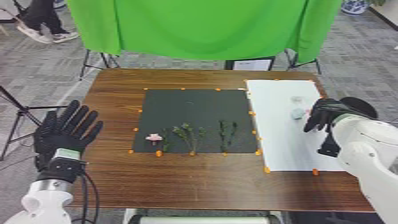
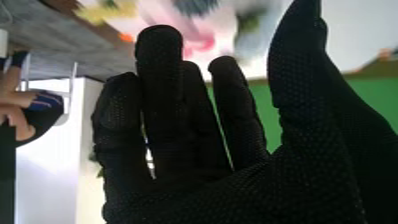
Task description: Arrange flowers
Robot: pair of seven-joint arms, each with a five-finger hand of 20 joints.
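"What did you see?"

"A pink flower [image 1: 154, 137] and green stems [image 1: 187, 134], lower left of centre; a pale blossom [image 1: 298, 114], right."

"And you?"

"I had my left hand [image 1: 62, 132] open, far left; my right hand [image 1: 328, 111], open too, was near that blossom."

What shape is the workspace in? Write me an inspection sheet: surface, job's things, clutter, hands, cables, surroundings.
Surface: brown wooden table, with a dark mat and, right of it, a white sheet.
Job's things: pink flower and green sprigs on the mat; small pale item on the sheet, too small to identify.
Clutter: orange pieces along mat and sheet edges.
Hands: left hand open by the table's left edge; right hand open over the sheet's right side.
Cables: dark cables beside the left forearm.
Surroundings: green cloth beyond the table.
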